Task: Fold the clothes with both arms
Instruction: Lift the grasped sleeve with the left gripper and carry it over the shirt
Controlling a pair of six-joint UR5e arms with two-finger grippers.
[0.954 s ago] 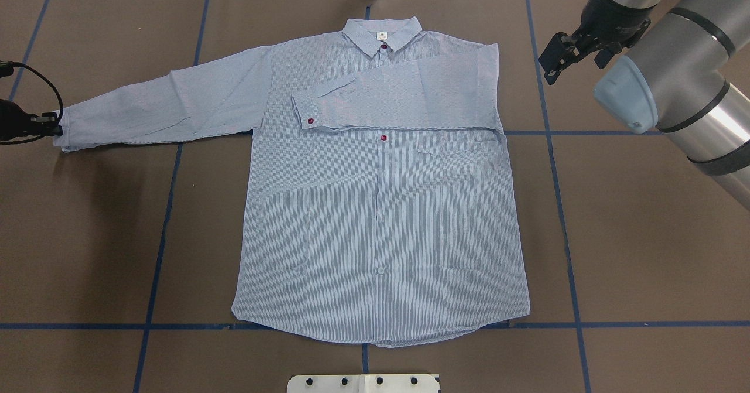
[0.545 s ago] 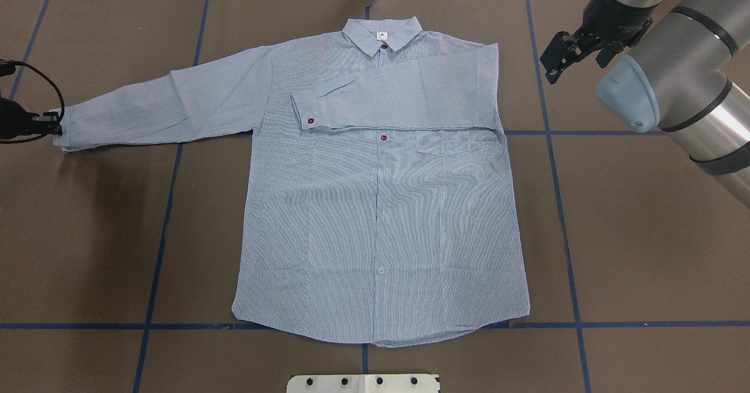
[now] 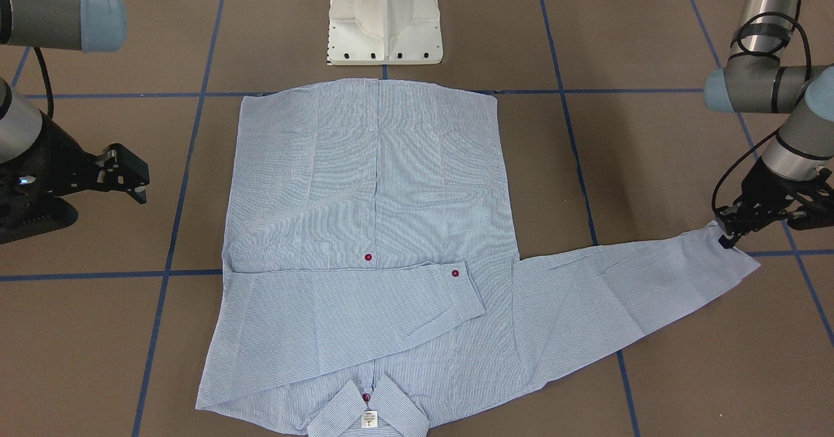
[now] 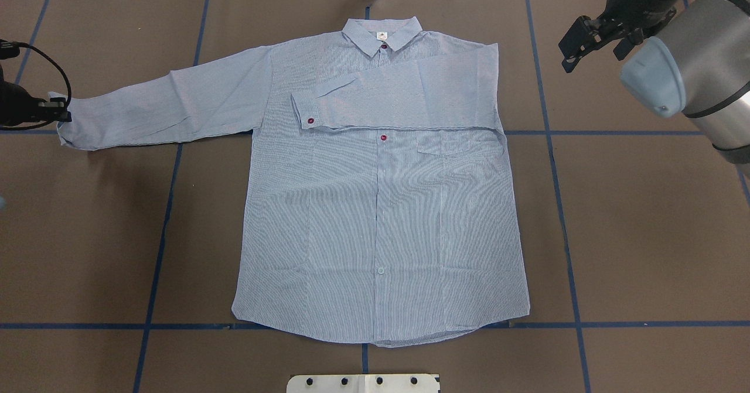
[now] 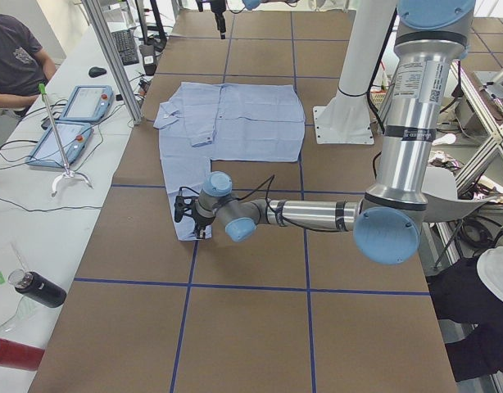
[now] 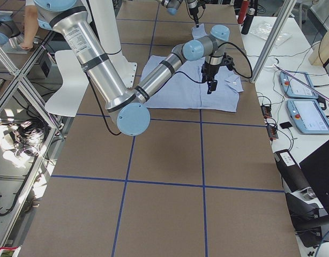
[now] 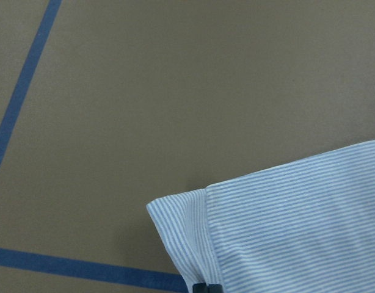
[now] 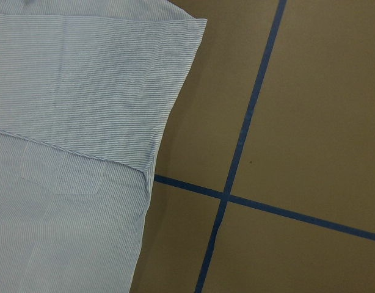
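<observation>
The striped shirt [image 4: 381, 205] lies flat, buttoned side up, with its collar [image 4: 382, 33] at the far side. One sleeve is folded across the chest [image 4: 398, 97]. The other sleeve [image 4: 164, 109] stretches out to the left. My left gripper [image 4: 61, 112] is shut on that sleeve's cuff [image 7: 285, 226], also seen in the front-facing view [image 3: 726, 238]. My right gripper [image 4: 574, 44] is open and empty, above bare table to the right of the shirt's shoulder; it also shows in the front-facing view [image 3: 130, 176]. The right wrist view shows the shirt's side with the folded sleeve, and bare table.
The white pedestal base [image 3: 384, 20] stands at the near table edge behind the hem. Blue tape lines [image 4: 562, 205] cross the brown table. A side bench with tablets [image 5: 67, 131] and a seated person [image 5: 14, 57] lie beyond the far edge.
My left gripper has drawn the cuff a little toward the far side of the table. My right gripper has moved right and farther from the shirt.
</observation>
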